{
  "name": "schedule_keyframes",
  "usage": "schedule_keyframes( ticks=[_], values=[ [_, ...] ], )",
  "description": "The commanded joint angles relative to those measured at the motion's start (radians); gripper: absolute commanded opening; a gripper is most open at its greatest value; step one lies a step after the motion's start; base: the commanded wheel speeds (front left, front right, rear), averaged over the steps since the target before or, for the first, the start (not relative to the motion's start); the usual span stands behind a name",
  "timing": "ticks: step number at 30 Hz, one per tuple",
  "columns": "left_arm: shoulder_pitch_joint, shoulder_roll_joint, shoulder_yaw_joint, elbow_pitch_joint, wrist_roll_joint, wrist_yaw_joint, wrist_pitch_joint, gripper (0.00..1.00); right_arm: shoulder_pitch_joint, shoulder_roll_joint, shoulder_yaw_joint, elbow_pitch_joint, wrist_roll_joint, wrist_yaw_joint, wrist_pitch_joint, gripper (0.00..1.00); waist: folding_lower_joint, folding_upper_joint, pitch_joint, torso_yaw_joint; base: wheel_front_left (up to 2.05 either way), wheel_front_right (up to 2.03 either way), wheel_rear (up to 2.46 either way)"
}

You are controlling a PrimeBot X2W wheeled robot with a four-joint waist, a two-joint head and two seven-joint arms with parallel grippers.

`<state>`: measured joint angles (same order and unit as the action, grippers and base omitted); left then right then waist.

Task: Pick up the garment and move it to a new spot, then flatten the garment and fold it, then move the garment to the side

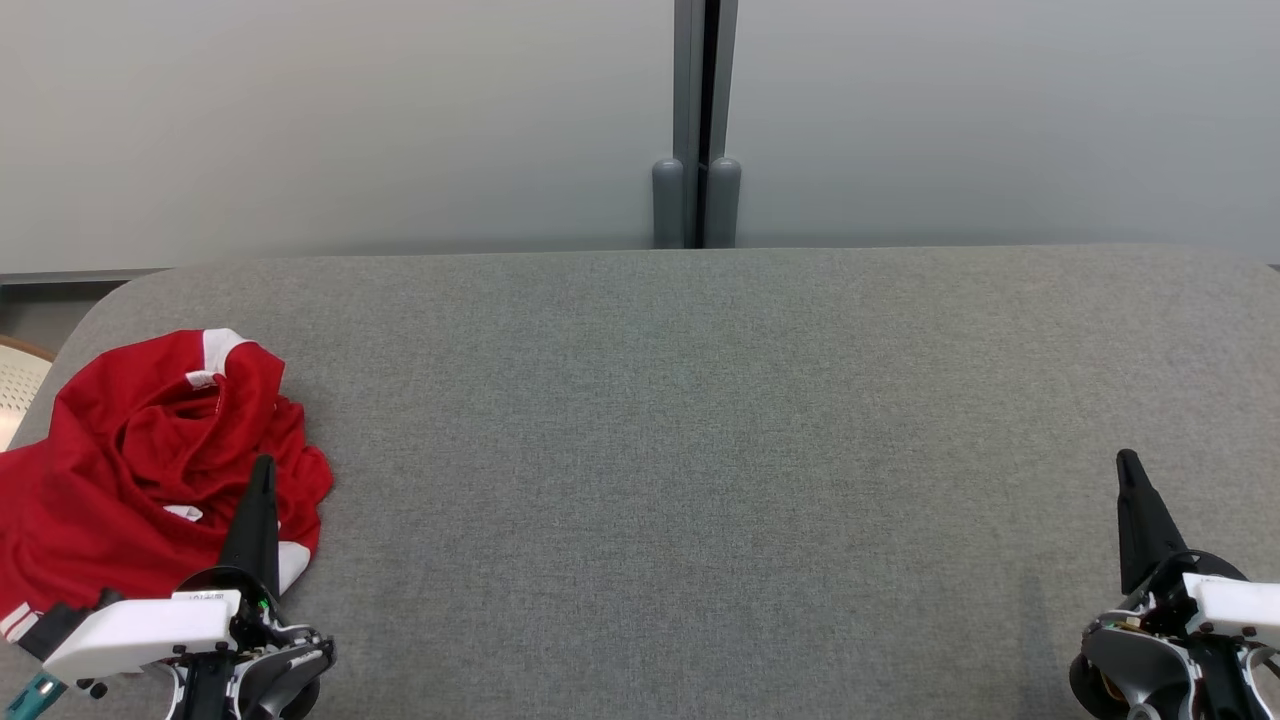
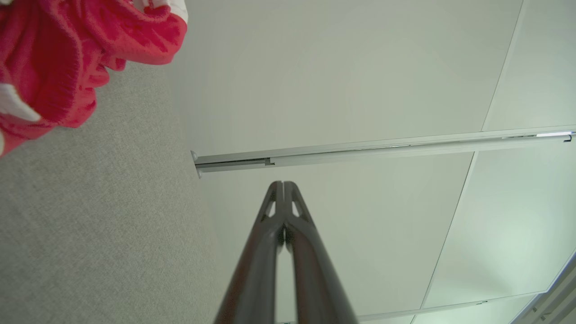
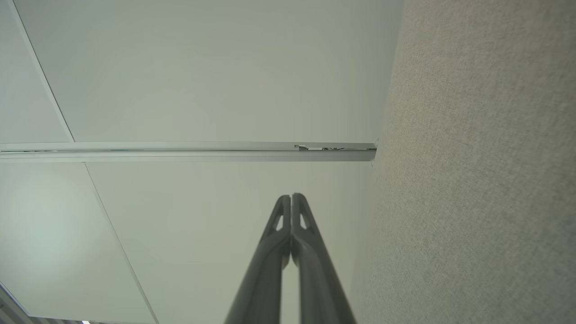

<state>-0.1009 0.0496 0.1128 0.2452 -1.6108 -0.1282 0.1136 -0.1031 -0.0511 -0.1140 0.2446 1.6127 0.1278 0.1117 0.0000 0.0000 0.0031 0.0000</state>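
A red garment (image 1: 140, 460) with white trim lies crumpled at the left end of the grey fabric surface (image 1: 700, 450), partly hanging over the left edge. In the left wrist view the garment (image 2: 67, 54) sits at the upper left. My left gripper (image 1: 263, 468) is at the lower left, its shut tips in front of the garment's right part; whether it touches the cloth I cannot tell. Its fingers (image 2: 284, 185) are pressed together with nothing between them. At the lower right my right gripper (image 1: 1127, 460) is shut and empty over bare fabric, tips (image 3: 291, 197) together.
A pale wall with a grey vertical post (image 1: 697, 120) stands behind the surface. A wicker-like chair edge (image 1: 18, 375) shows at the far left beyond the surface's rounded corner. Bare fabric stretches from the middle to the right.
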Motion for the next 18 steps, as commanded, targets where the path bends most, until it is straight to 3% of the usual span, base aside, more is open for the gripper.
schedule_keyframes(
  ticks=[1, 10, 11, 18],
  values=[
    [-0.016, 0.003, 0.004, 0.001, 0.003, -0.005, 0.000, 0.00, -0.011, -0.002, -0.002, 0.001, -0.005, 0.006, 0.004, 0.00, 0.0000, 0.0000, 0.000, 0.000, 0.00, 0.00, 0.00],
    [-0.016, 0.003, 0.004, 0.001, 0.004, -0.005, 0.000, 0.00, -0.011, -0.001, -0.002, 0.001, -0.005, 0.006, 0.004, 0.00, 0.0000, 0.0000, 0.000, 0.000, 0.00, 0.00, 0.00],
    [0.000, 0.000, 0.000, 0.000, 0.000, 0.000, 0.000, 1.00, 0.000, 0.000, 0.000, 0.000, 0.000, 0.000, 0.000, 1.00, 0.0000, 0.0000, 0.000, 0.000, 0.00, 0.00, 0.00],
    [0.040, -0.015, -0.023, 0.023, 0.000, 0.003, -0.012, 1.00, 0.035, 0.012, 0.017, 0.025, -0.001, -0.004, -0.012, 1.00, 0.0000, 0.0000, 0.001, 0.000, 0.00, 0.00, 0.00]
  ],
)
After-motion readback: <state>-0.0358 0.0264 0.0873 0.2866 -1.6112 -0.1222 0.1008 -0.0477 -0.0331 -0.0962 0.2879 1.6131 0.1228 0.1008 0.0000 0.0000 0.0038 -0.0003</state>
